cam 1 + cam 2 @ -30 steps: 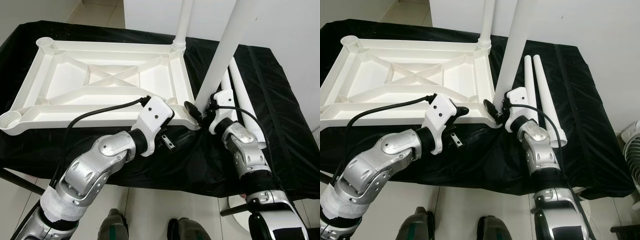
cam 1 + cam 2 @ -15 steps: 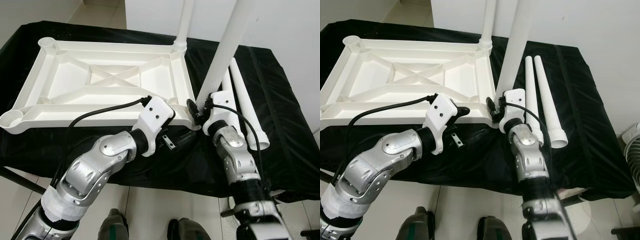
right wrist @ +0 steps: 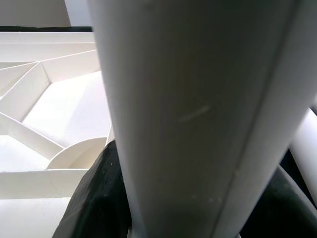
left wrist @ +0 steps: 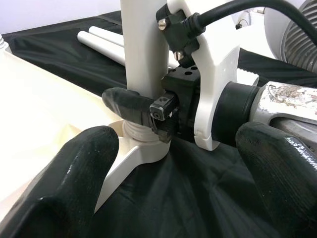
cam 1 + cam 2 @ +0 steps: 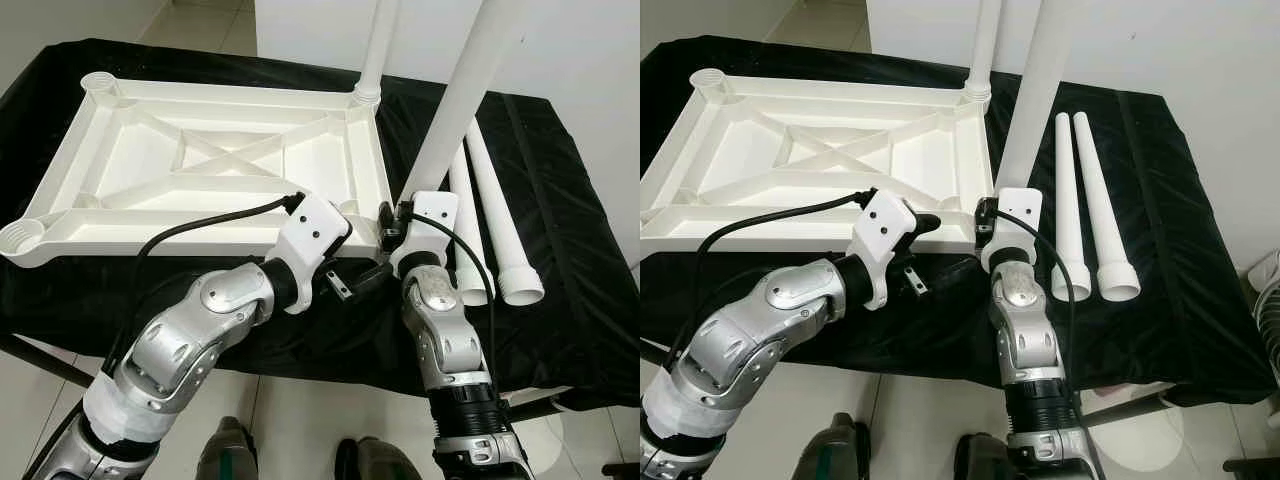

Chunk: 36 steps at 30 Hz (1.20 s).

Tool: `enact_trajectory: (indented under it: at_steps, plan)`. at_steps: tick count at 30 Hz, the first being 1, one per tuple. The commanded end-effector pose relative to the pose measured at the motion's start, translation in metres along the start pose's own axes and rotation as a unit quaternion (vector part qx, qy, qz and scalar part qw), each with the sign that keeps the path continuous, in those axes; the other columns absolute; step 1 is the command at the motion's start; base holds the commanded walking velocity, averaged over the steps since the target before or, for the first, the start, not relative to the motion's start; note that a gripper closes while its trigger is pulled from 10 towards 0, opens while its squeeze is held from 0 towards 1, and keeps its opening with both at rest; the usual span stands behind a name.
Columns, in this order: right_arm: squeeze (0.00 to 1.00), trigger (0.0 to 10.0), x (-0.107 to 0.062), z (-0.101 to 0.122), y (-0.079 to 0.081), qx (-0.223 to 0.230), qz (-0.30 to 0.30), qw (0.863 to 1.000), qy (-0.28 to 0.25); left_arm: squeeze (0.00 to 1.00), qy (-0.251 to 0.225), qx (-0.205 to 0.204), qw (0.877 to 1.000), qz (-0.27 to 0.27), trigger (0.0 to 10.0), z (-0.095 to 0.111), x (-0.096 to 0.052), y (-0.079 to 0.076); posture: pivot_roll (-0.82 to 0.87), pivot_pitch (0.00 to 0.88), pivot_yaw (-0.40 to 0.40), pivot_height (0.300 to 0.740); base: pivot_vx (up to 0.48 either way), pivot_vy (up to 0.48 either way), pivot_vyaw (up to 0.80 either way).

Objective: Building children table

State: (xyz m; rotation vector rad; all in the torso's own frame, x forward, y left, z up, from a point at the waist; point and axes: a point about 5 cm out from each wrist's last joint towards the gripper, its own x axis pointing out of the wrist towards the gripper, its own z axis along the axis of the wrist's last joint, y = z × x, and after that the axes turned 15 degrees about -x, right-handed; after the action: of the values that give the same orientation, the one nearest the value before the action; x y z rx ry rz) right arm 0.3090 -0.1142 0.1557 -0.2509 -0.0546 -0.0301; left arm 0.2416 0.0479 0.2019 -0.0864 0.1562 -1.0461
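White plastic tabletop (image 5: 200,170) lies upside down on the black-draped surface (image 5: 560,250), ribs up, long axis running left-right, leg sockets at the corners. Far right corner carries an already-fitted leg (image 5: 375,50), upright, pointing straight up out of frame. Left gripper (image 5: 345,285) sits at the tabletop's near right corner, its fingers (image 4: 69,183) spread wide and holding nothing, straddling the corner socket (image 4: 136,136) with a gap on both sides. Next right, the right gripper (image 4: 148,111) is clamped on a second white leg (image 5: 465,80) low down, just above the socket; one black finger wraps its front in the left wrist view. That leg stands in the near right corner socket, long axis near vertical, top leaning slightly right. In the right wrist view the leg (image 3: 198,99) is close-up between dark fingers. Further right, two spare legs (image 5: 490,220) lie flat side by side on the cloth, not touching, long axes front-to-back, wider ends toward the robot.
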Motion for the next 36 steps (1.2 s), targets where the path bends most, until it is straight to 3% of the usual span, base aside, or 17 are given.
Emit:
enact_trajectory:
  at_steps: [1, 7, 8, 13, 18, 19, 22, 23, 29, 36]
  plan:
    - [0.0, 10.0, -0.004, -0.011, 0.0, -0.005, 0.002, 1.0, 0.028, 0.0, 0.01, -0.002, 1.0, -0.025, 10.0, -0.003, 0.001, -0.004, 0.1, 0.062, -0.043, 0.74, 0.0, 0.0, 0.0]
    - [0.0, 10.0, -0.003, -0.009, -0.006, -0.008, -0.012, 0.999, 0.034, 0.0, 0.01, -0.003, 1.0, -0.025, 10.0, -0.004, 0.001, -0.004, 0.1, 0.062, -0.043, 0.74, 0.0, 0.0, 0.0]
    - [1.0, 10.0, -0.003, -0.008, -0.007, -0.009, -0.015, 0.999, 0.032, 0.0, 0.01, -0.003, 1.0, -0.026, 10.0, -0.004, 0.001, -0.004, 0.1, 0.065, -0.042, 0.74, 0.0, 0.0, 0.0]
    - [1.0, 10.0, -0.003, -0.007, -0.008, -0.009, -0.016, 0.999, 0.031, 0.0, 0.01, -0.002, 1.0, -0.026, 10.0, -0.004, 0.001, -0.004, 0.1, 0.066, -0.042, 0.74, 0.0, 0.0, 0.0]
    - [1.0, 10.0, 0.004, 0.004, -0.016, 0.0, 0.056, 0.998, -0.031, 0.0, 0.01, -0.004, 1.0, -0.024, 10.0, -0.003, 0.0, -0.004, 0.1, 0.079, -0.038, 0.74, 0.0, 0.0, 0.0]
    - [0.92, 10.0, 0.005, 0.005, -0.017, -0.006, 0.071, 0.997, -0.036, 0.0, 0.01, -0.004, 1.0, -0.024, 10.0, -0.003, 0.0, -0.004, 0.1, 0.084, -0.037, 0.74, 0.0, 0.0, 0.0]
    - [0.92, 10.0, 0.006, 0.005, -0.018, -0.012, 0.087, 0.995, -0.04, 0.0, 0.01, -0.004, 1.0, -0.024, 10.0, -0.003, 0.0, -0.004, 0.1, 0.084, -0.037, 0.74, 0.0, 0.0, 0.0]
    - [0.0, 10.0, 0.007, 0.005, -0.019, -0.011, 0.106, 0.993, -0.046, 0.0, 0.01, -0.004, 1.0, -0.025, 10.0, -0.003, 0.0, -0.004, 0.1, 0.084, -0.037, 0.74, 0.0, 0.0, 0.0]
    - [0.0, 10.0, 0.012, 0.007, -0.026, -0.013, 0.151, 0.987, -0.062, 0.0, 0.009, -0.004, 1.0, -0.025, 10.0, -0.002, 0.0, -0.003, 0.09, 0.088, -0.031, 0.74, 0.0, 0.0, 0.0]
    - [0.0, 10.0, 0.022, 0.002, -0.038, -0.041, 0.272, 0.957, -0.094, 0.0, 0.009, -0.003, 1.0, -0.025, 10.0, -0.001, 0.0, -0.002, 0.1, 0.088, -0.024, 0.74, 0.0, 0.0, 0.0]
